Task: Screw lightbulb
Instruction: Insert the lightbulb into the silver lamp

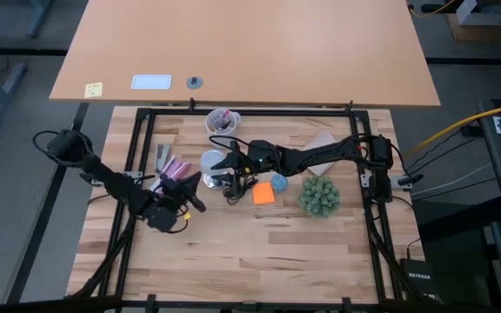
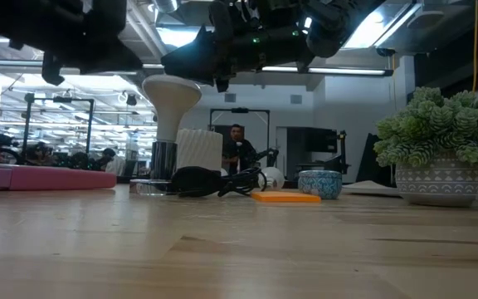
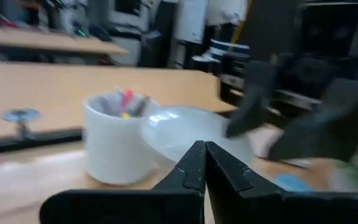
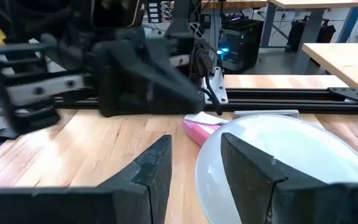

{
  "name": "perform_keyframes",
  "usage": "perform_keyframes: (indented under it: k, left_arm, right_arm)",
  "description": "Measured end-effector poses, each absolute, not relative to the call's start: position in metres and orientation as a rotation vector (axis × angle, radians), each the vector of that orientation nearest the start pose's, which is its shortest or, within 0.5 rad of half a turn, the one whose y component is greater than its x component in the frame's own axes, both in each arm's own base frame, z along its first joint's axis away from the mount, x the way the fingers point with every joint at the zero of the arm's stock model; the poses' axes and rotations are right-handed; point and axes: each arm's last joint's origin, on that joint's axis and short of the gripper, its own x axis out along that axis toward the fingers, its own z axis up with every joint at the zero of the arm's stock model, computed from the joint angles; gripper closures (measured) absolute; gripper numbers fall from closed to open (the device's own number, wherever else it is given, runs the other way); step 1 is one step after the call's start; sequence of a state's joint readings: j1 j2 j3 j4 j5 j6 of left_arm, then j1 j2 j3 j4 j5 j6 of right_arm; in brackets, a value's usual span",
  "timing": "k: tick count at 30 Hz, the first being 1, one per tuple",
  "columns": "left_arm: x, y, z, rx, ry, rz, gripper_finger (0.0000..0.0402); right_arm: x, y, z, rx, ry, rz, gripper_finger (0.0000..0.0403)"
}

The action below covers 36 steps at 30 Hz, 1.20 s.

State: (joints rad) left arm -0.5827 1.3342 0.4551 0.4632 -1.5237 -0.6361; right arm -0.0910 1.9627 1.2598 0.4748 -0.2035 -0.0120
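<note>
Right gripper (image 1: 225,160) is hovering over the lightbulb (image 1: 212,163) near mid-table, fingers (image 4: 253,171) partly open — one either side of the dome's edge, not pinching it. The bulb is standing upright, dome up, narrow base down in the silver socket (image 2: 163,159), just in front of the pen cup (image 1: 223,121). Left gripper (image 1: 191,193) is sitting close by, beside the pink case (image 1: 177,169), fingers (image 3: 191,163) pressed together on nothing. Orange sticky note (image 1: 263,192), blue bowl (image 1: 279,182) and potted plant (image 1: 319,196) are lying off to the bulb's right.
</note>
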Motion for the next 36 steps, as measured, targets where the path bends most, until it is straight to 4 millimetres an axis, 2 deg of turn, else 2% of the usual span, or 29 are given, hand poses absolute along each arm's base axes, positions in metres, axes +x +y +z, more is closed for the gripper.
perform_keyframes:
  k: [5, 10, 16, 36]
  left_arm:
    - [0.211, -0.097, 0.173, -0.288, -0.021, 0.828, 0.0402]
    - [0.221, -0.095, 0.162, -0.315, -0.018, 0.83, 0.0401]
    - [0.229, -0.098, 0.16, -0.288, -0.032, 0.82, 0.0401]
    - [0.231, -0.095, 0.162, -0.09, 0.04, 0.84, 0.0401]
  right_arm:
    - [0.439, -0.035, 0.214, 0.018, 0.208, 0.103, 0.026]
    - [0.439, -0.035, 0.214, 0.018, 0.208, 0.102, 0.026]
    - [0.439, -0.035, 0.214, 0.018, 0.207, 0.102, 0.026]
    - [0.439, -0.034, 0.214, 0.018, 0.206, 0.111, 0.026]
